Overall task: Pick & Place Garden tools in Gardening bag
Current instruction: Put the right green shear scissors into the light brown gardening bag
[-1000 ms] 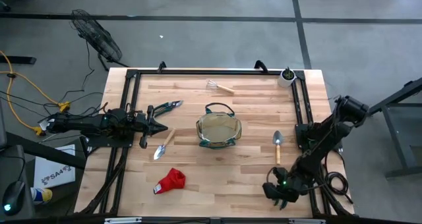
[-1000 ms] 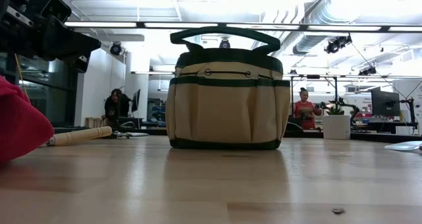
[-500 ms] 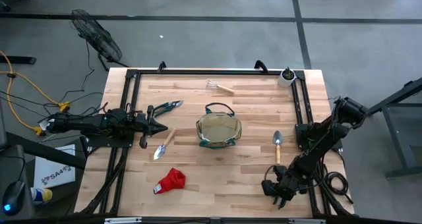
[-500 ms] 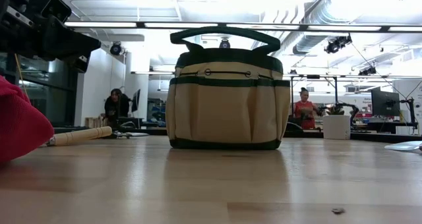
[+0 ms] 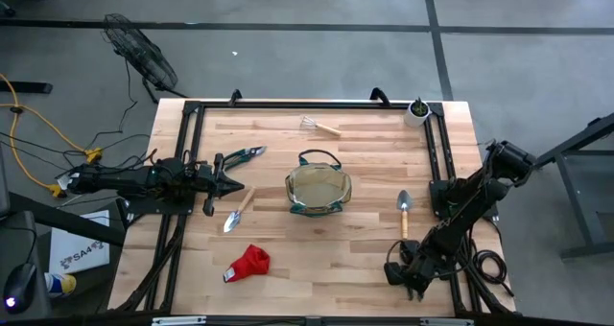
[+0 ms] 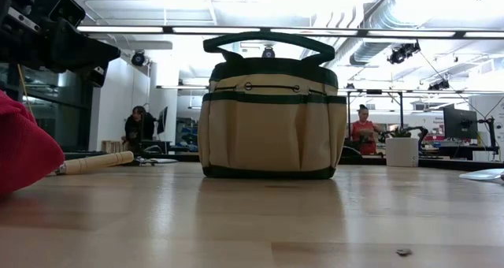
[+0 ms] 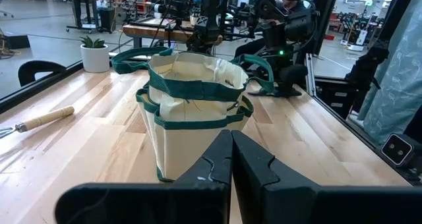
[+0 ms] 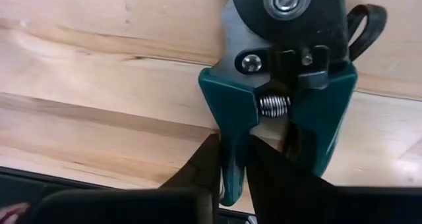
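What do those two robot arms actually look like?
Both arms are dark, nearly black, jointed segments. The left gripper ends in two flat black fingers with notched inner edges. The right gripper has the same dark fingers. A small green light glows on the right arm, with black cables looping nearby.

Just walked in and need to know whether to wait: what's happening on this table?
The right gripper is at the table's near right corner, its fingers closed on one green handle of the pruners, which lie on the wood. The left gripper waits shut at the left side, facing the gardening bag. Two trowels, the shears, a mini rake and the red glove lie outside the bag.
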